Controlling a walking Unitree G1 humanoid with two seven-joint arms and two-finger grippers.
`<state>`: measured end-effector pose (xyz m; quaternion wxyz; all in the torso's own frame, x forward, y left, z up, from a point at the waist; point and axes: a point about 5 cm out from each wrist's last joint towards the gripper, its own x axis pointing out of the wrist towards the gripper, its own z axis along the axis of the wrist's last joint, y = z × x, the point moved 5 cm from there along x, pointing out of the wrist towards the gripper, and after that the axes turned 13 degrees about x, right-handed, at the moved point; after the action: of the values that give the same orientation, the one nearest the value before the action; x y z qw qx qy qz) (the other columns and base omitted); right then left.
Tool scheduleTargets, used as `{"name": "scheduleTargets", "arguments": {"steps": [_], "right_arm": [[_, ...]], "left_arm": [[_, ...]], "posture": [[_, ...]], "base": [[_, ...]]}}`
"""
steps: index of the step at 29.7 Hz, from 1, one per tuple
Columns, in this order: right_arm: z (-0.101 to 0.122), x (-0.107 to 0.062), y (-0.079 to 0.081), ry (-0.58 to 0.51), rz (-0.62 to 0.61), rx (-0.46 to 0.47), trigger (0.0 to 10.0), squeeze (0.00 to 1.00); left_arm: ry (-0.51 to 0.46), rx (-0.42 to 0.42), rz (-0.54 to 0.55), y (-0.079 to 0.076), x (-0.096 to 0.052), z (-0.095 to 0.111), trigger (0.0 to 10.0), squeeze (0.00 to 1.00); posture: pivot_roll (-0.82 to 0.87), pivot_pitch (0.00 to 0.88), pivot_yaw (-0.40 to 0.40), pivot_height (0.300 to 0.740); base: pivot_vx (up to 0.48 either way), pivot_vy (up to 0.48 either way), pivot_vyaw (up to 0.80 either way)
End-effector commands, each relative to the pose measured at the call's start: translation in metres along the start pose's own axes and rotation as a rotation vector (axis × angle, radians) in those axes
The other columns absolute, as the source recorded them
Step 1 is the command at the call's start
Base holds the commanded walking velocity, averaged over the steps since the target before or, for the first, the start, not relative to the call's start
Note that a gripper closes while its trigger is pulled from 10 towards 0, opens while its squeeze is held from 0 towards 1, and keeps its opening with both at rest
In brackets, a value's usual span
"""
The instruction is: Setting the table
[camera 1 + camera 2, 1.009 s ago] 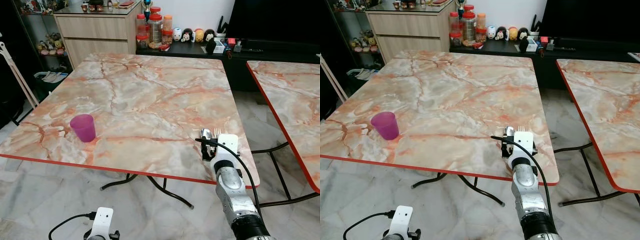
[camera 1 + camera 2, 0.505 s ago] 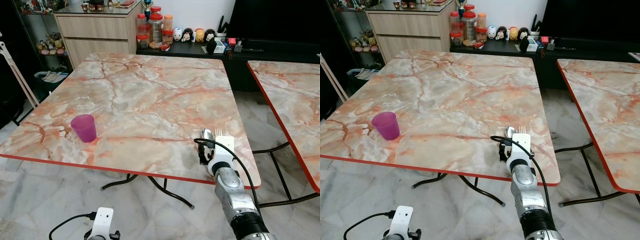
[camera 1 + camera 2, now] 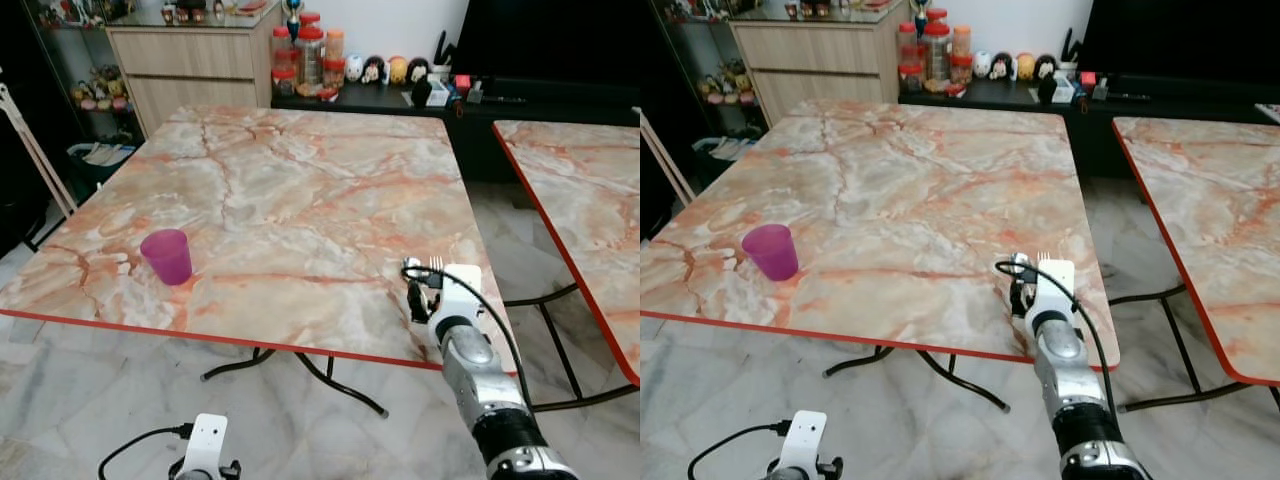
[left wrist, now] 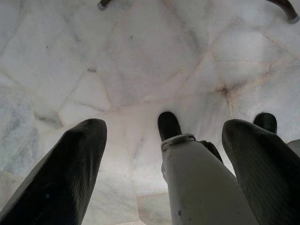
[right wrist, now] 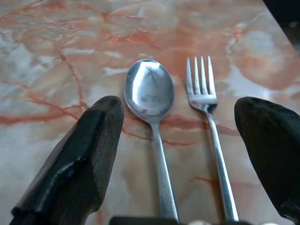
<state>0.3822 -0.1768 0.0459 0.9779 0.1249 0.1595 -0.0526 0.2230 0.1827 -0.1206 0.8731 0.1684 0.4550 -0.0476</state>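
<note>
My right gripper [image 5: 178, 154] sits low over the near right corner of the marble table [image 3: 300, 190], fingers [image 5: 70, 168] spread wide. Between them, side by side on the tabletop, lie a spoon [image 5: 149, 101] and a fork [image 5: 205, 98], handles running back toward the wrist; I cannot tell whether either finger touches them. A purple cup [image 3: 167, 256] stands well off to the gripper's left. My left gripper [image 4: 164, 154] hangs idle over the tiled floor [image 4: 140, 61], fingers apart.

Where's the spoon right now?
The spoon lies flat on the marble table near its front right corner, beside the fork, between the open fingers of the right hand.
</note>
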Motion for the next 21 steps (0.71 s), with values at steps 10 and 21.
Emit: {"name": "scheduleTargets", "arguments": {"steps": [10,21], "right_arm": [[0.001,0.007,0.012,0.035,0.058,0.104,9.6,0.0],[-0.003,0.007,0.009,0.044,0.048,0.092,3.7,0.0]], "left_arm": [[0.008,-0.001,0.01,0.006,0.0,-0.003,10.0,0.0],[0.0,-0.003,0.008,0.005,0.0,0.0,10.0,0.0]], "posture": [[-0.02,0.0,-0.011,0.74],[-0.02,0.0,-0.016,0.74]], "base": [[0.0,0.0,0.0],[0.0,0.0,0.0]]}}
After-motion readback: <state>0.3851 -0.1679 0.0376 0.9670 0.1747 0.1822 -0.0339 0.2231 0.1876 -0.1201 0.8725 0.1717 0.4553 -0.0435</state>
